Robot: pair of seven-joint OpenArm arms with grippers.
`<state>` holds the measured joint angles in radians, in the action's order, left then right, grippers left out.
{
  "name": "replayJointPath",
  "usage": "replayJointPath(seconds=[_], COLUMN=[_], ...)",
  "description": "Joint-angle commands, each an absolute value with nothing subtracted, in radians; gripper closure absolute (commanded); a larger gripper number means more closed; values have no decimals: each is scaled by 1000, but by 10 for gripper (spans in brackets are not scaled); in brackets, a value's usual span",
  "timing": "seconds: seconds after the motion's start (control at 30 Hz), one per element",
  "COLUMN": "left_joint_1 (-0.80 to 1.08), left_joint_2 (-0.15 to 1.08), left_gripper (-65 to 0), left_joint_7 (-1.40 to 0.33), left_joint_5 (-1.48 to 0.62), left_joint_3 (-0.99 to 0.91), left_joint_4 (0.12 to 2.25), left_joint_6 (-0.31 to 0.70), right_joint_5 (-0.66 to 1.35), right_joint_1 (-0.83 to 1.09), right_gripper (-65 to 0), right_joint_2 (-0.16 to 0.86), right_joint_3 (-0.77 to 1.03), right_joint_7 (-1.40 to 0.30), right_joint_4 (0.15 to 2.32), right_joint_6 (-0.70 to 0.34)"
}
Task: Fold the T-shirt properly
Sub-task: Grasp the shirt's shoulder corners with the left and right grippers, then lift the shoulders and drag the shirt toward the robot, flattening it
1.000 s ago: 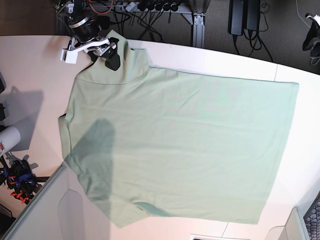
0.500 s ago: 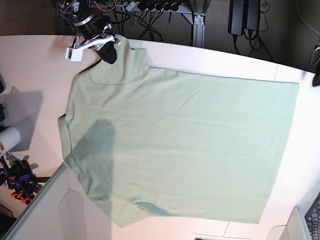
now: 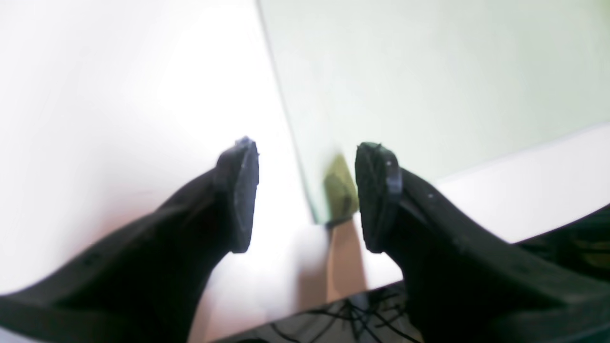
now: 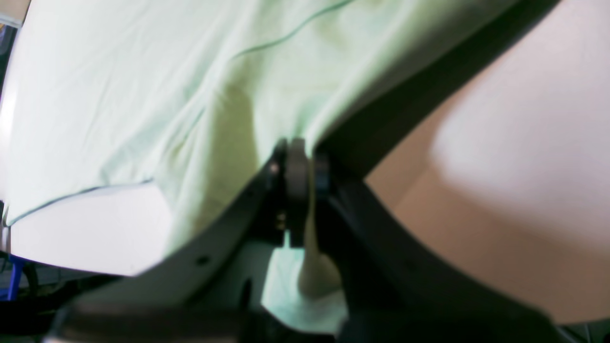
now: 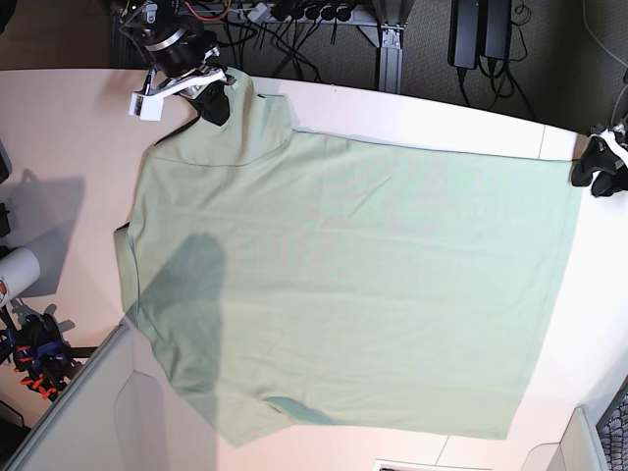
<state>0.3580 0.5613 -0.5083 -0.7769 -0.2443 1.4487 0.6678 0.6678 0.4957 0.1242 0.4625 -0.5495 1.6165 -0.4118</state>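
The pale mint-green T-shirt [image 5: 353,285] lies spread flat across the white table [image 5: 59,128]. My right gripper [image 5: 214,100], at the top left of the base view, is shut on the shirt's sleeve; in the right wrist view the jaws [image 4: 298,176] pinch a bunched fold of the cloth [image 4: 143,95]. My left gripper [image 5: 595,169] is at the right edge of the base view, beside the shirt's far corner. In the left wrist view it [image 3: 307,195] is open, with the shirt's corner [image 3: 336,190] between the fingers [image 3: 238,195] and untouched.
Cables and a power strip [image 5: 304,15] hang behind the table's far edge. A white cylinder [image 5: 15,270] and orange-and-blue clamps [image 5: 34,358] sit at the left. A pale panel [image 5: 88,412] covers the lower left corner.
My left gripper has moved down at the right edge of the base view and reached the shirt's corner. My right gripper closed on the sleeve, then held still.
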Motion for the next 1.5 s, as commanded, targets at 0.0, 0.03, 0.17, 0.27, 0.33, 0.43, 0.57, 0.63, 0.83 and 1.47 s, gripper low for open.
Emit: replayJointPath(seconds=[0.0,0.03,0.17,0.27,0.33,0.43,0.57,0.63,0.83,1.47], left_joint_1=[357,357,358,358,358,358,358,358,357,326], left_joint_2=[573,570,560,560,560,560,560,560,564,670], left_gripper=[-359,-359,-359,-359,-359,-359,-154,0,0,0], left_joint_7=[-517,-522,-529,-529,-529,-528,-522,-509,-508,-570], left_joint_5=[-778,-777,-760,-753,-735,-722,-719,-691,-658,-821], left_joint_3=[-240,-231,-183,-144,-125,-118,-118,-118,-141,-223], left_joint_4=[1457,1457,1457,1457,1457,1457,1457,1457,1458,1594], left_joint_6=[689,689,689,689,689,689,689,690,698,698], right_joint_5=[632,632,632,632,632,632,632,632,707,776], right_joint_1=[510,510,510,510,510,510,509,509,511,421], right_gripper=[0,0,0,0,0,0,0,0,0,0], right_joint_2=[127,127,127,127,127,127,127,127,127,136], right_joint_3=[463,463,463,463,463,463,463,463,471,622], right_joint_7=[-587,-587,-587,-587,-587,-587,-587,-587,-636,-646], right_joint_4=[1618,1618,1618,1618,1618,1618,1619,1620,1647,1937], right_joint_6=[-395,-395,-395,-395,-395,-395,-395,-395,-399,-405])
